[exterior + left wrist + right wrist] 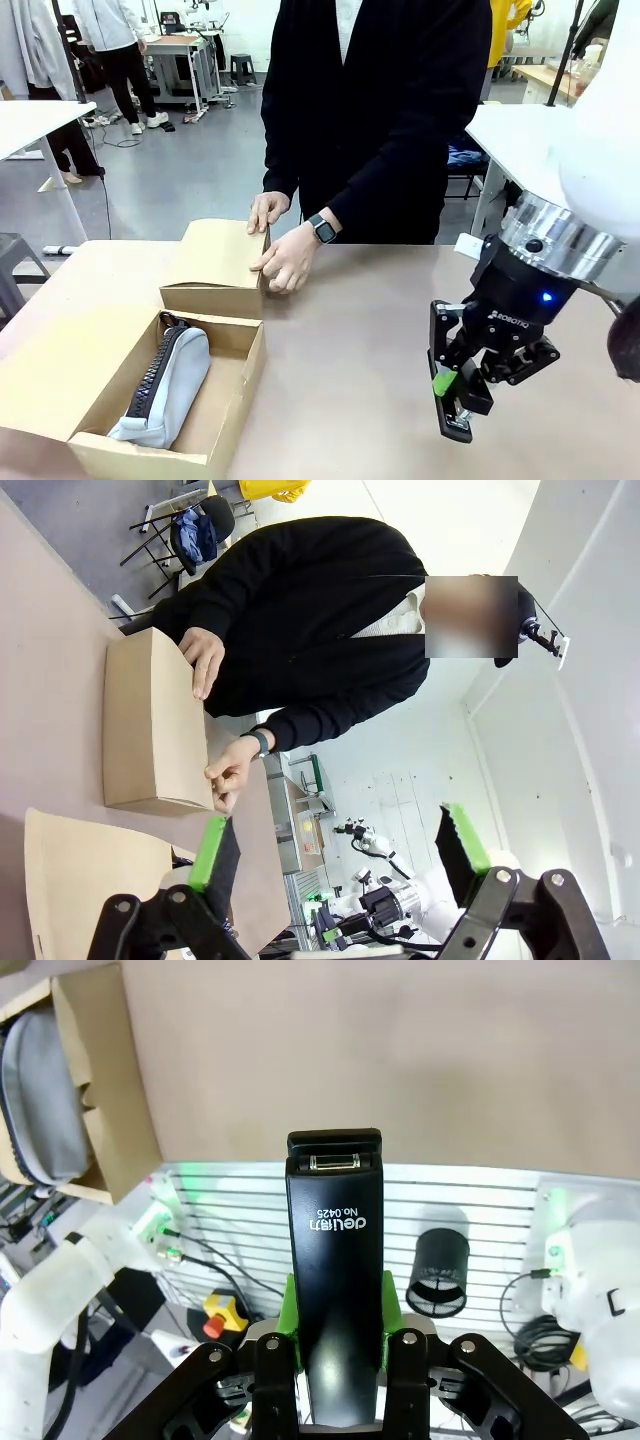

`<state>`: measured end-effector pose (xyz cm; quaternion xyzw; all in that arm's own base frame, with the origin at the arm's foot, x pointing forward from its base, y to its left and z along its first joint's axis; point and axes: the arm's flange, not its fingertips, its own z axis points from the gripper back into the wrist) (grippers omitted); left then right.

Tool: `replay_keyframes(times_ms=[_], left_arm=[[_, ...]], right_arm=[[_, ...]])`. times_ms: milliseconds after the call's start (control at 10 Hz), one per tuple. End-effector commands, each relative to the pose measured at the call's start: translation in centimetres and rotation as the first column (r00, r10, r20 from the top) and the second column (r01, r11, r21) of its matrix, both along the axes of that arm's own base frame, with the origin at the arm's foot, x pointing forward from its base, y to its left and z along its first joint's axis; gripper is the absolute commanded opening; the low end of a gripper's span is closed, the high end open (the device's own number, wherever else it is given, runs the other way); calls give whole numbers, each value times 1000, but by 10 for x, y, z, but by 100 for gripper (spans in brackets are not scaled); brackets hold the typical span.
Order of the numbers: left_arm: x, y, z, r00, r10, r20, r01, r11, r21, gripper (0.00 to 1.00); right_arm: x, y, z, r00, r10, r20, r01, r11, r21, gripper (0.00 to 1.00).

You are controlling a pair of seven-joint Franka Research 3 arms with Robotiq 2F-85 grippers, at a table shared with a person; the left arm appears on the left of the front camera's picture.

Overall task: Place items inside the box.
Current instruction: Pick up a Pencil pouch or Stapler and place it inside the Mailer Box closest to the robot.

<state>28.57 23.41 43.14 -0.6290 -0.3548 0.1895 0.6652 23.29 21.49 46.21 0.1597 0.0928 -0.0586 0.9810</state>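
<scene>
Near right: right tool point(452, 392) hangs over bare table point(350, 330), jaws part-closed & clamped on black stapler point(456, 412) across its body, nose pointing down. Prob gripped this way so it can be lowered straight in w/o re-gripping. Right wrist view: green pads press both sides of it. Left tool point(335, 848) is at near left, jaws wide, nothing btwn pads, held up clear of the work. Near left: open box point(247, 375) w/ grey pencil case point(170, 385) lying lengthwise inside, space on its right for more. Stapler is well right of box, so carry-over looks like next step. Farther: second cardboard box point(215, 258) just behind open one, person's hands point(266, 211) point(290, 262) resting on its far right end, prob keeping it out of the way
</scene>
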Motion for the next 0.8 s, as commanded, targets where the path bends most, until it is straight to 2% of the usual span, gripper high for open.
replay_keyframes(times_ms=[0,200,300,500,600,700], left_arm=[[-2,-2,0,1000,4,27,-4,1000,-2,100],[-2,-2,0,1000,4,27,-4,1000,-2,100],[-2,-2,0,1000,4,27,-4,1000,-2,100],[-2,-2,0,1000,4,27,-4,1000,-2,100],[-2,-2,0,1000,4,27,-4,1000,-2,100],[-2,-2,0,1000,4,27,-4,1000,-2,100]], right_arm=[[11,13,6,1000,21,1,-21,1000,16,32],[19,42,18,999,31,4,-31,1000,-3,32],[27,70,27,997,71,1,-71,997,-17,32],[53,170,48,994,107,-25,-109,990,-85,32],[63,220,51,988,156,-19,-157,980,-123,32],[72,269,45,991,130,-27,-132,969,-210,32]])
